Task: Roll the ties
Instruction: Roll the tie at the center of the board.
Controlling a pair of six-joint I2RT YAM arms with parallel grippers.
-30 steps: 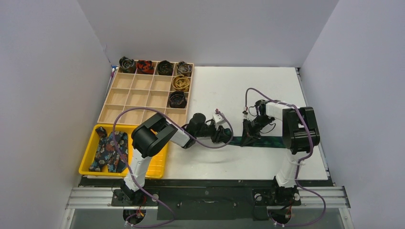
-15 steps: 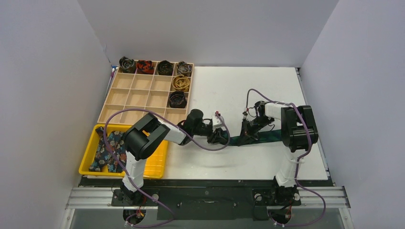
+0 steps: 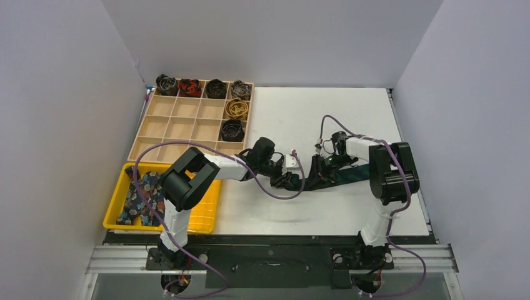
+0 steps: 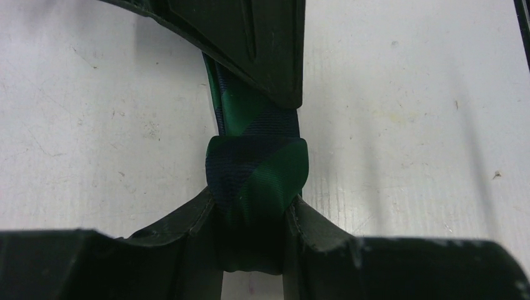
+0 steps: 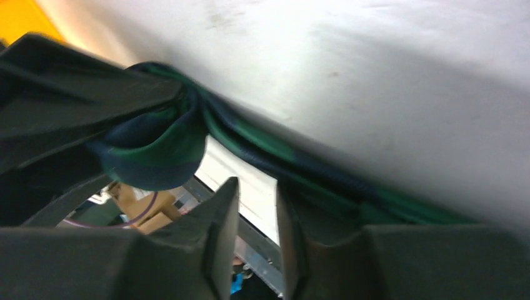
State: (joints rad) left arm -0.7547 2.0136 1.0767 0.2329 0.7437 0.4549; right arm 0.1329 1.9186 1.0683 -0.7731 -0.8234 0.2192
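The dark green-navy plaid tie [image 3: 342,175] lies on the white table, running right from both grippers. My left gripper [image 3: 289,180] is shut on its rolled end, a small coil [image 4: 256,178] pinched between the two fingers [image 4: 187,222]. My right gripper [image 3: 317,174] stands just right of the coil, over the flat strip. In the right wrist view its jaws [image 5: 257,240] stand a narrow gap apart with nothing between them. There the coil [image 5: 153,156] hangs at the left and the strip [image 5: 325,181] passes beside the right finger. The right gripper's finger [image 4: 250,37] rests on the strip in the left wrist view.
A wooden compartment box [image 3: 181,128] stands at the back left, with rolled ties [image 3: 237,109] in several cells along its far and right sides. A yellow tray [image 3: 206,215] at the near left holds floral ties [image 3: 144,197]. Purple cables loop over both arms.
My left gripper has turned with the coil and shifted slightly left and toward the front. My right gripper has moved a little left. The tie's free end has swung away, so the strip now slants up to the right.
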